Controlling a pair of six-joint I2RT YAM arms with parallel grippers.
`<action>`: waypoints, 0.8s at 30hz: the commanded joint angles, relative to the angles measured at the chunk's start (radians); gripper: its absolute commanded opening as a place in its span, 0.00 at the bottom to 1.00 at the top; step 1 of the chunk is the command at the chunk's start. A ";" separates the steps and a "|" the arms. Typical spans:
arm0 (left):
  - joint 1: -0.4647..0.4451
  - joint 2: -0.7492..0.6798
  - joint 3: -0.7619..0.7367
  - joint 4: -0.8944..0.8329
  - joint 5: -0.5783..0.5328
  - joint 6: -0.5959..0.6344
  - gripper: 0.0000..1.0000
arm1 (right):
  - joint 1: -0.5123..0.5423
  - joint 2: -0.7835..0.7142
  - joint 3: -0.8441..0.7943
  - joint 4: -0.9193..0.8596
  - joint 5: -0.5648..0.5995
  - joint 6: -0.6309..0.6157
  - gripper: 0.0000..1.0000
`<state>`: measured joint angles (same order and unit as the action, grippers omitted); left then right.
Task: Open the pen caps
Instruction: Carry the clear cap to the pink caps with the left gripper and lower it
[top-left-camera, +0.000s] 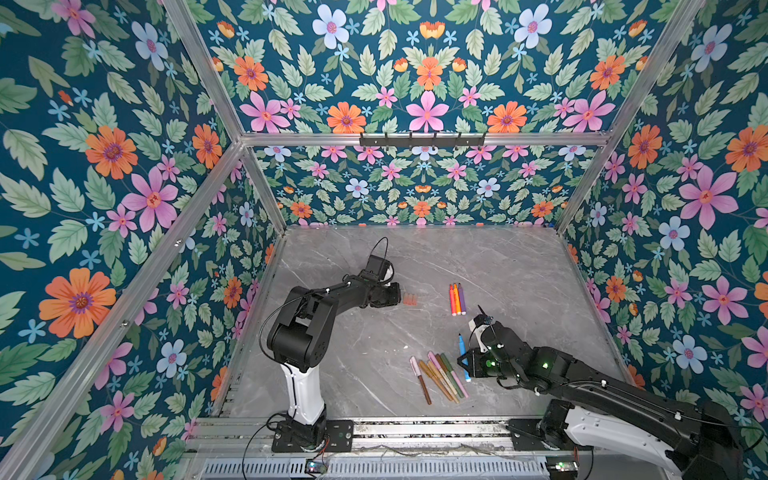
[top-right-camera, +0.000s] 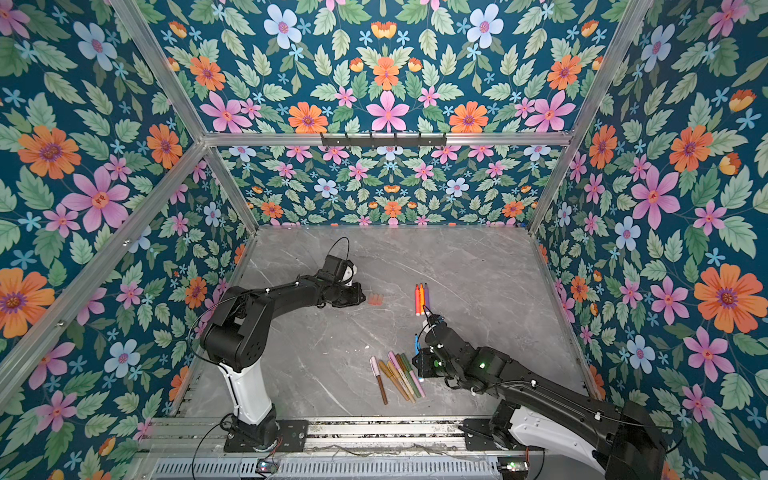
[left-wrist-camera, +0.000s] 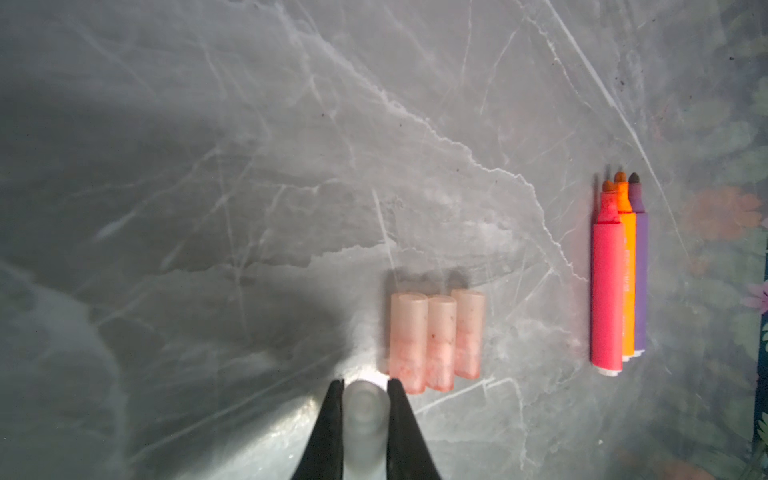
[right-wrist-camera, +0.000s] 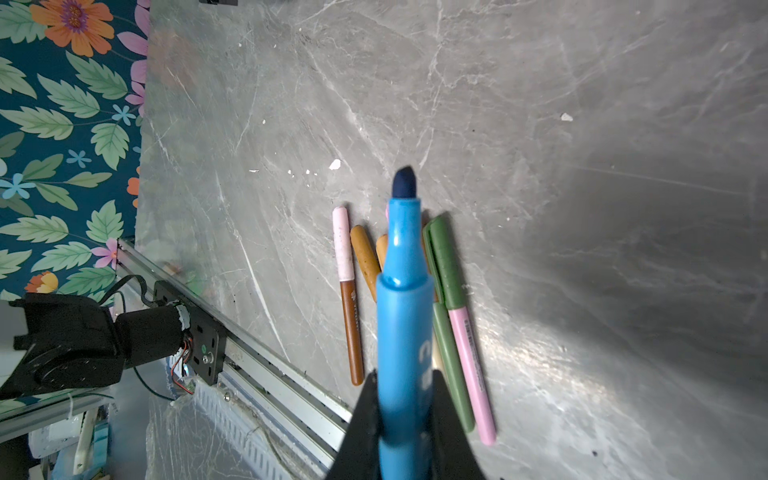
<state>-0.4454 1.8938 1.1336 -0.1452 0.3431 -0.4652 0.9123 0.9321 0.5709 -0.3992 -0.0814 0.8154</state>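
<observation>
My left gripper is shut on a pale translucent pen cap, just beside three peach pen caps lying side by side on the marble. In a top view that gripper sits low, next to the peach caps. My right gripper is shut on a blue pen whose dark felt tip is bare. It hovers over several capped pens with pink, gold and green caps, bunched near the front. Three uncapped pens, red, orange and purple, lie mid-table.
The grey marble table is boxed in by floral walls and aluminium posts. A metal rail with both arm bases runs along the front edge. Bare marble lies behind and to the right of the uncapped pens.
</observation>
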 joint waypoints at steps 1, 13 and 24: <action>0.004 0.009 0.009 0.018 0.017 0.017 0.14 | 0.000 0.006 0.010 -0.001 0.009 -0.008 0.00; 0.012 0.055 0.041 0.022 0.034 0.024 0.24 | 0.000 -0.019 -0.006 -0.010 0.020 0.004 0.00; 0.012 0.049 0.054 0.022 0.040 0.011 0.35 | 0.000 -0.011 -0.003 -0.009 0.017 0.000 0.00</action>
<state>-0.4328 1.9530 1.1877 -0.1310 0.3790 -0.4465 0.9123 0.9195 0.5640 -0.4065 -0.0746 0.8158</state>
